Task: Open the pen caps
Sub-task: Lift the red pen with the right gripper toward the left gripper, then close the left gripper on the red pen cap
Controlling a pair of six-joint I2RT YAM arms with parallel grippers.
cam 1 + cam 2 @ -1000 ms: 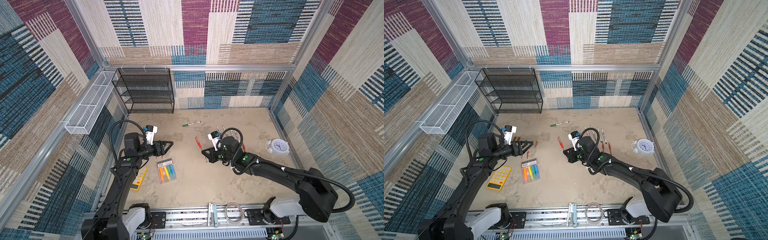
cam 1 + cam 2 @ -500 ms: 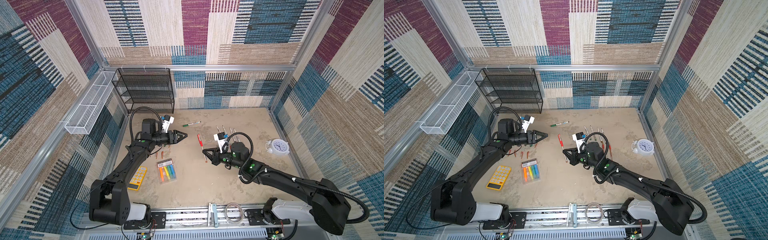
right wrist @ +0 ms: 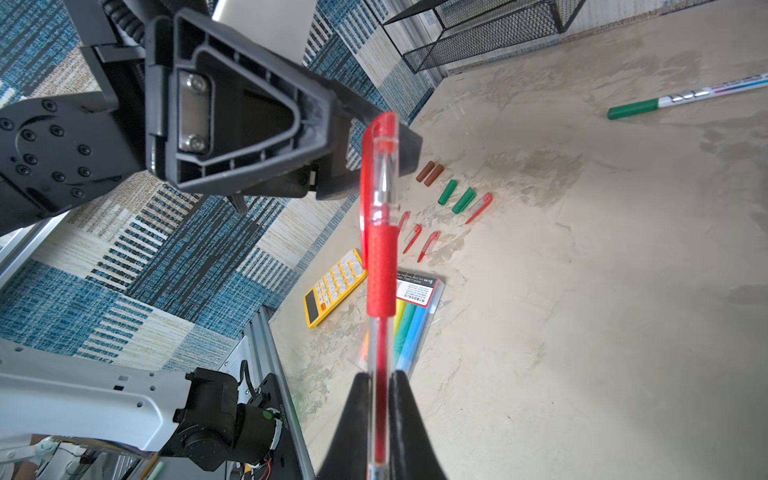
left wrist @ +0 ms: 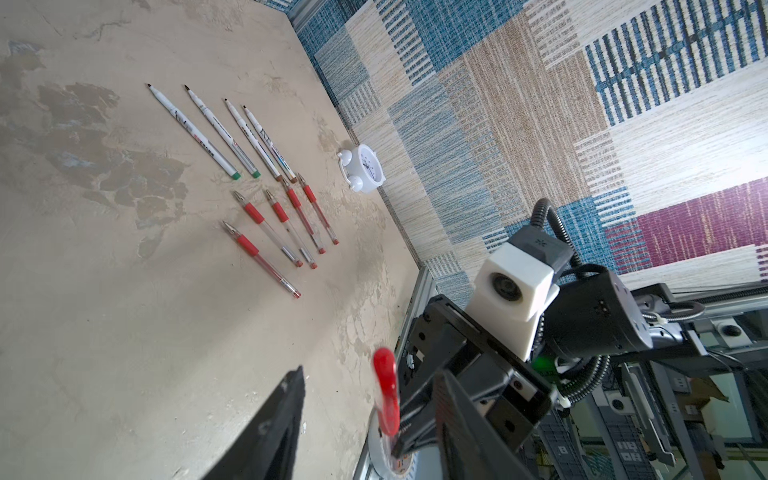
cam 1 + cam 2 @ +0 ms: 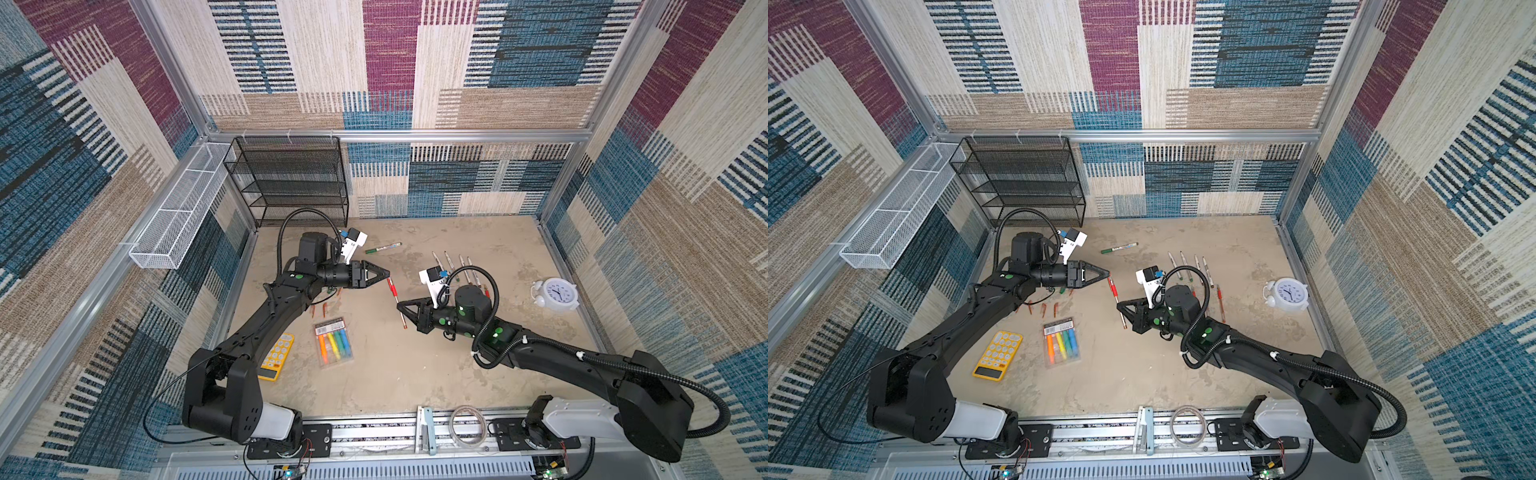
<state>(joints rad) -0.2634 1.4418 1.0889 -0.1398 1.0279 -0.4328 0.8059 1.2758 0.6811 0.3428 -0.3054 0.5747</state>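
Observation:
My right gripper (image 3: 380, 415) is shut on the clear barrel of a red pen (image 3: 379, 266) and holds it off the table, its red cap (image 3: 376, 166) still on. In both top views the pen (image 5: 397, 305) (image 5: 1118, 305) runs from my right gripper (image 5: 400, 306) up to my left gripper (image 5: 386, 274). My left gripper (image 4: 374, 415) is open, and the cap (image 4: 385, 386) stands between its jaws with a gap on each side. Several loose caps (image 3: 455, 195) lie on the table under the left arm. Uncapped pens (image 4: 257, 166) lie in two rows. One green-capped marker (image 5: 382, 248) lies apart.
A pack of highlighters (image 5: 334, 340) and a yellow calculator (image 5: 276, 353) lie at the front left. A white alarm clock (image 5: 555, 295) stands at the right. A black mesh shelf (image 5: 291, 178) and a white wire basket (image 5: 178, 220) are at the back left. A tape roll (image 5: 467, 424) sits on the front rail.
My left arm has swung right to the pen's capped end and its jaws have narrowed around the cap. My right gripper has risen slightly, still holding the pen.

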